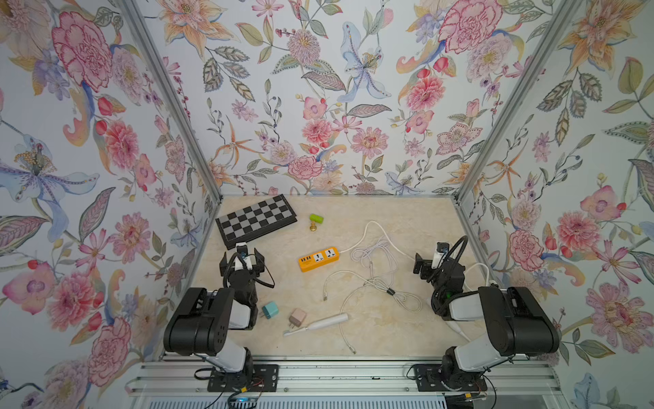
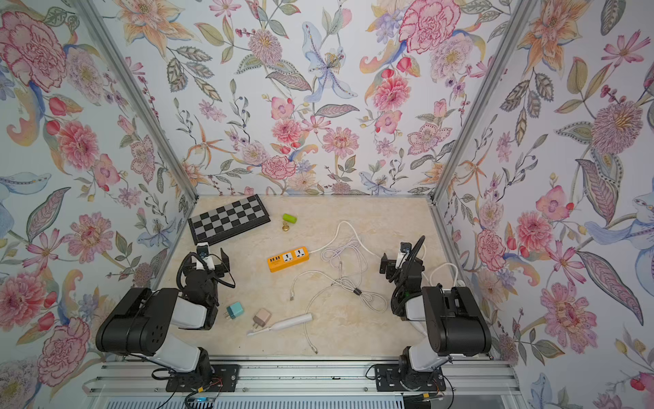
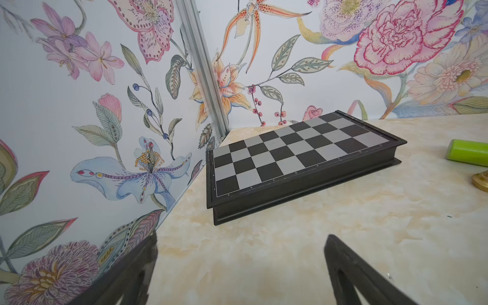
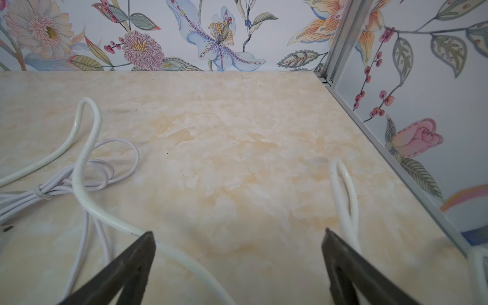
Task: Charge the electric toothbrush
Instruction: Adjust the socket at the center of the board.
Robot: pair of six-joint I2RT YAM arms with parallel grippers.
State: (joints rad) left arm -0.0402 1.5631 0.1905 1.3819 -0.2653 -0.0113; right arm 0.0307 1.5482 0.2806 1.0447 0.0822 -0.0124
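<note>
The white electric toothbrush (image 1: 316,324) (image 2: 283,325) lies flat near the table's front edge, its head pointing left. Next to its head are a pink charger plug (image 1: 297,317) and a teal charger plug (image 1: 270,310). An orange power strip (image 1: 318,259) (image 2: 288,259) lies mid-table, with tangled white charging cables (image 1: 375,283) to its right. My left gripper (image 1: 241,255) (image 3: 241,237) hovers open at the left, facing the chessboard, with nothing between its fingers. At the right, my right gripper (image 1: 430,260) (image 4: 239,232) is open and empty over the strip's thick cord (image 4: 185,259).
A folded chessboard (image 1: 255,219) (image 3: 298,153) lies in the back left corner. A green cylinder (image 1: 316,218) (image 3: 467,153) and a small brass piece (image 1: 313,227) sit beside it. Floral walls close off three sides. A thin cable bundle (image 4: 105,171) lies left of the right gripper.
</note>
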